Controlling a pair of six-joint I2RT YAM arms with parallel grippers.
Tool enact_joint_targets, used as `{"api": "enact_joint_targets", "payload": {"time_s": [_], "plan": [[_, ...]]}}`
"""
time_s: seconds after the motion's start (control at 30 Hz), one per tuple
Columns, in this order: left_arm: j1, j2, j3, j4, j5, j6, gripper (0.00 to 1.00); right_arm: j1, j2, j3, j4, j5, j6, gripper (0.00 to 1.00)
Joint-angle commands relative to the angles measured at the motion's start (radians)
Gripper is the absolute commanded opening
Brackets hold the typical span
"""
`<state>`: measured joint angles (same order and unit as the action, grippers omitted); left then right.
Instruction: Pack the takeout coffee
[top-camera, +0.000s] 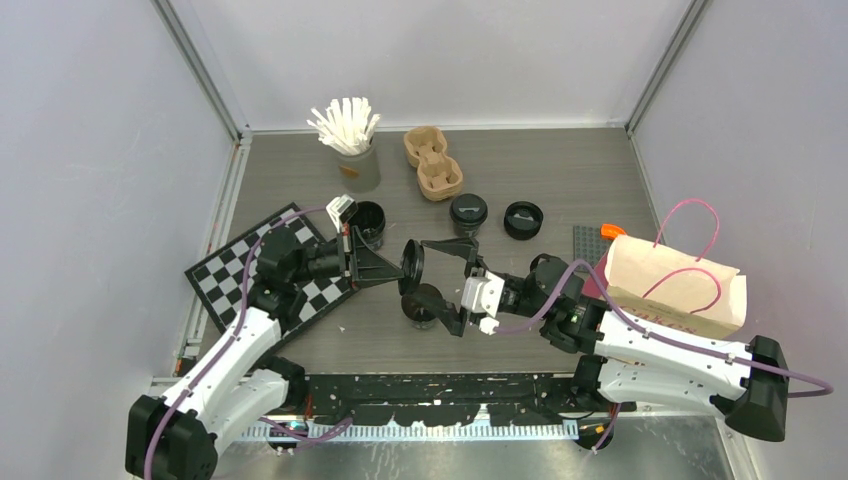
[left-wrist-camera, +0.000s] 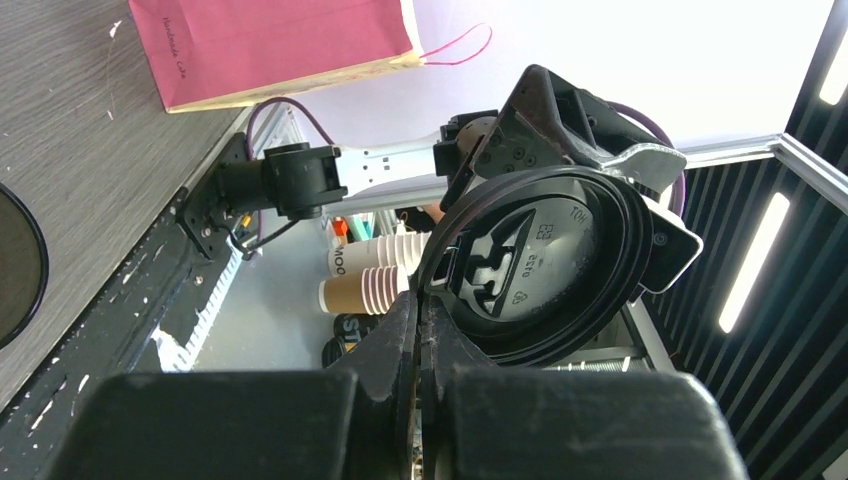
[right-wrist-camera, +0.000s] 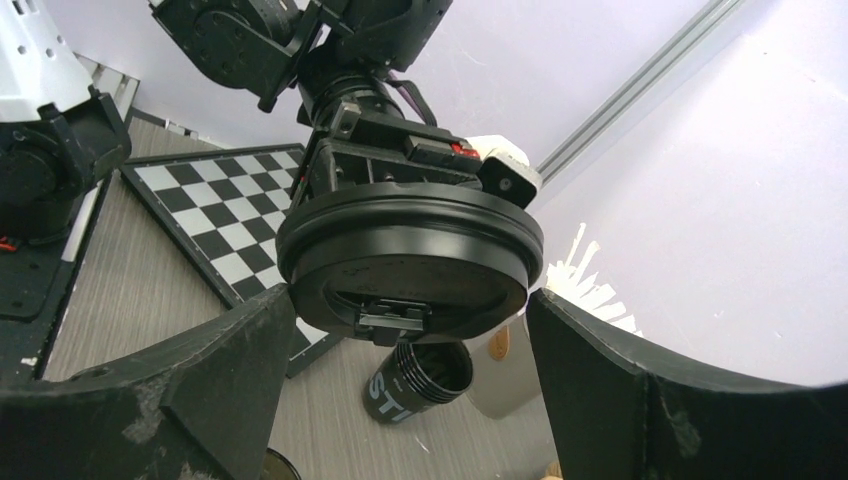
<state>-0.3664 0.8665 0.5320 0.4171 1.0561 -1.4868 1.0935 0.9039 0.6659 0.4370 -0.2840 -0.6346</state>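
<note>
My left gripper (top-camera: 398, 267) is shut on the rim of a round black lid (top-camera: 412, 263), which it holds on edge above the table. In the left wrist view the fingers (left-wrist-camera: 405, 330) pinch the lid (left-wrist-camera: 540, 255) at its edge. My right gripper (top-camera: 427, 272) stands open around the lid, one finger on each side and apart from it; its wrist view shows the lid (right-wrist-camera: 410, 255) between the fingers (right-wrist-camera: 190, 375). A black cup (top-camera: 419, 306) sits on the table just below. An open black lettered cup (top-camera: 368, 220) (right-wrist-camera: 420, 380) stands behind.
A lidded black cup (top-camera: 468, 212) and another black lid (top-camera: 523, 219) sit mid-table. The brown pulp carrier (top-camera: 432, 160) and the grey cup of white sticks (top-camera: 350, 150) are at the back. A chessboard (top-camera: 265, 275) lies left, and a paper bag (top-camera: 675, 285) right.
</note>
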Motion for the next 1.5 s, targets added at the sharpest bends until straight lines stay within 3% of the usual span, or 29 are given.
{"api": "enact_joint_targets", "payload": {"time_s": [0.0,0.17,0.4,0.87,0.93,1.03,1.2,1.33,1.47], "plan": [[-0.005,-0.021,-0.009,0.054,-0.005,-0.01,0.0,0.012,-0.008,0.025,0.093,0.029,-0.017,0.88],[-0.005,-0.026,-0.017,0.057,-0.014,-0.015,0.0,0.012,-0.003,0.025,0.09,0.028,-0.012,0.85],[-0.006,-0.031,-0.025,0.073,-0.026,-0.031,0.0,0.012,0.008,0.031,0.071,0.032,-0.007,0.89],[-0.011,-0.039,-0.038,0.085,-0.034,-0.045,0.01,0.013,0.012,0.032,0.067,0.054,0.017,0.75],[-0.011,-0.047,-0.039,0.084,-0.044,-0.037,0.12,0.013,0.01,0.031,0.067,0.065,0.035,0.74],[-0.01,-0.075,-0.031,-0.015,-0.075,0.052,0.41,0.013,-0.005,0.021,0.065,0.108,0.085,0.72],[0.044,-0.097,0.141,-0.502,-0.152,0.446,0.61,0.014,-0.056,-0.028,0.021,0.205,0.226,0.69],[0.069,-0.113,0.3,-0.919,-0.434,0.79,0.71,0.014,-0.102,-0.003,-0.132,0.351,0.423,0.68],[0.068,-0.154,0.372,-1.14,-0.754,0.969,0.92,0.014,-0.111,0.118,-0.463,0.518,0.664,0.68]]}}
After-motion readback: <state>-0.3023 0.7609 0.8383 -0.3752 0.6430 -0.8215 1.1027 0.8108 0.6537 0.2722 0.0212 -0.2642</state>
